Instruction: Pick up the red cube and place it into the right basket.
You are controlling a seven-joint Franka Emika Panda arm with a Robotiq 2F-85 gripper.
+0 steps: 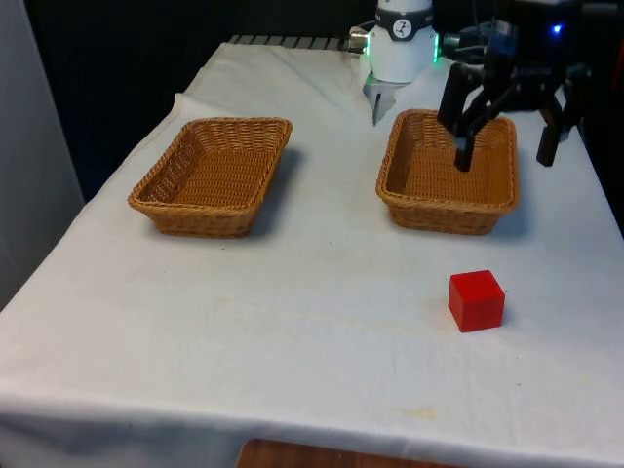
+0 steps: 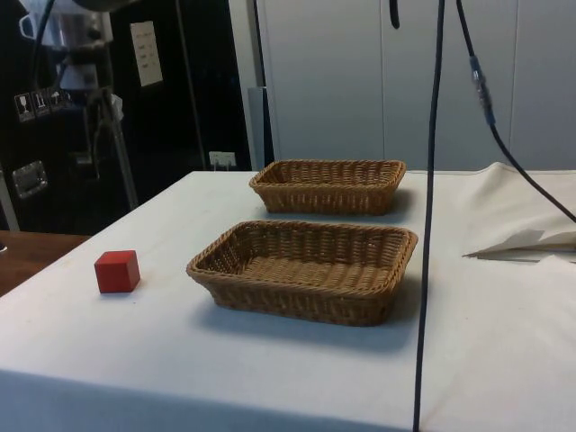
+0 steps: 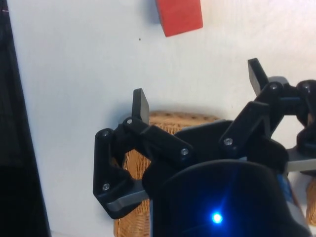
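Observation:
A red cube (image 1: 477,300) rests on the white cloth near the front, toward the front view's right. The side view has the cube (image 2: 118,271) near the table's corner, and it also appears in the wrist view (image 3: 179,16). Behind it stands the right wicker basket (image 1: 448,172), with nothing inside. My black gripper (image 1: 506,153) hangs open in the air in front of that basket, nothing between its fingers (image 3: 141,104). The cube lies roughly below the gripper, apart from it.
A second wicker basket (image 1: 215,175) stands on the front view's left, also with nothing in it; in the side view it is the farther basket (image 2: 329,185). A hanging black cable (image 2: 430,216) crosses the side view. A bare stretch of cloth (image 1: 292,322) lies before the baskets.

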